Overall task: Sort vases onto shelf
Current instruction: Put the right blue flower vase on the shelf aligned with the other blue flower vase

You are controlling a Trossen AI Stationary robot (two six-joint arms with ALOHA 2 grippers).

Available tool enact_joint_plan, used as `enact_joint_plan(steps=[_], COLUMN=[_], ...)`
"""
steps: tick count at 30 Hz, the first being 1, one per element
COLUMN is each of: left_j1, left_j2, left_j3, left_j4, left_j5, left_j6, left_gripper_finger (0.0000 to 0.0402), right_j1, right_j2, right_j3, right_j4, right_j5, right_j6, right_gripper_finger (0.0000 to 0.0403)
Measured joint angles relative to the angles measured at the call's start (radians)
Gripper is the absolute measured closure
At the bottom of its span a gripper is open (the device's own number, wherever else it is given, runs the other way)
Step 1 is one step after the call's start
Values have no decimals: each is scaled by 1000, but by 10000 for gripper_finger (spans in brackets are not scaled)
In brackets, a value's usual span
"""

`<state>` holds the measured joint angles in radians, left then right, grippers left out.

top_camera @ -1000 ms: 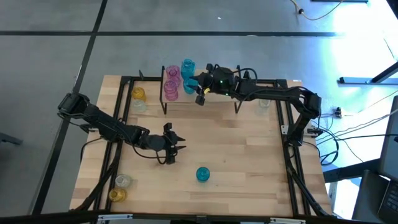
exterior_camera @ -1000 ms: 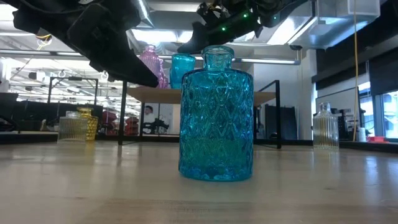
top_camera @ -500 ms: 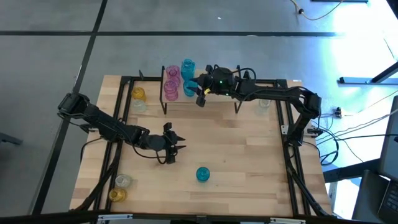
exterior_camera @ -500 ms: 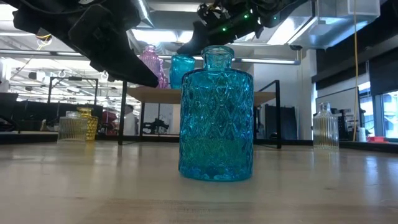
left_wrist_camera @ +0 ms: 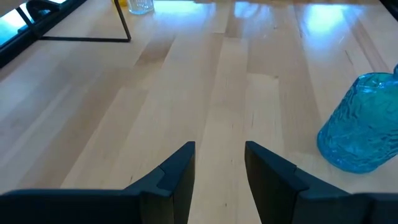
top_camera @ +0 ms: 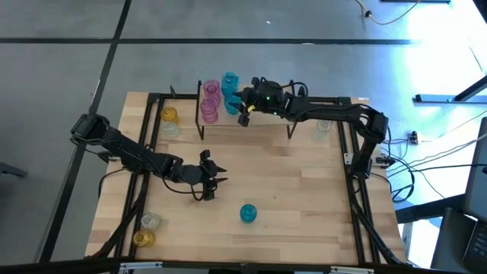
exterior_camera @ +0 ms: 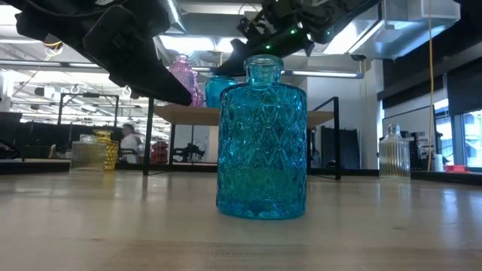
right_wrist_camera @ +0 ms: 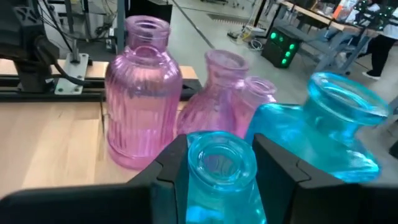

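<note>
On the left, the left claw (top_camera: 208, 176) hangs unmoved over the middle of the table (top_camera: 304, 198), fingers parted and empty, with a loose teal vase (top_camera: 248, 213) near the table's front edge. On the shelf (top_camera: 266, 122) at the back edge stand the pink vases (top_camera: 210, 101). The right claw (top_camera: 245, 105) has edged slightly toward them, clenched on a teal bottle (right_wrist_camera: 221, 171) beside another teal vase (right_wrist_camera: 323, 127), so release looks close.

A robotics lab or workshop — bare concrete floor (top_camera: 251, 61), loose cables (top_camera: 426, 164), ceiling ducting (exterior_camera: 392, 30) and equipment benches (right_wrist_camera: 311, 15) behind the worktop (top_camera: 289, 183).
</note>
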<state>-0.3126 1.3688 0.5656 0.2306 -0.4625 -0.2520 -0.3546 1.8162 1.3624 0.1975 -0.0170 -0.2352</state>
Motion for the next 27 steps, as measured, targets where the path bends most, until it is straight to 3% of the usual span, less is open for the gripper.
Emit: enact_joint_plan(steps=[27], left_j1=[0], left_j2=[0], left_j3=[0], left_j4=[-4], left_j5=[5], left_j6=[0], left_gripper_finger=[269], right_j1=[1], right_j2=[51], right_j3=[1], right_j4=[121], right_j5=[25], right_j6=[-34], right_gripper_finger=[278])
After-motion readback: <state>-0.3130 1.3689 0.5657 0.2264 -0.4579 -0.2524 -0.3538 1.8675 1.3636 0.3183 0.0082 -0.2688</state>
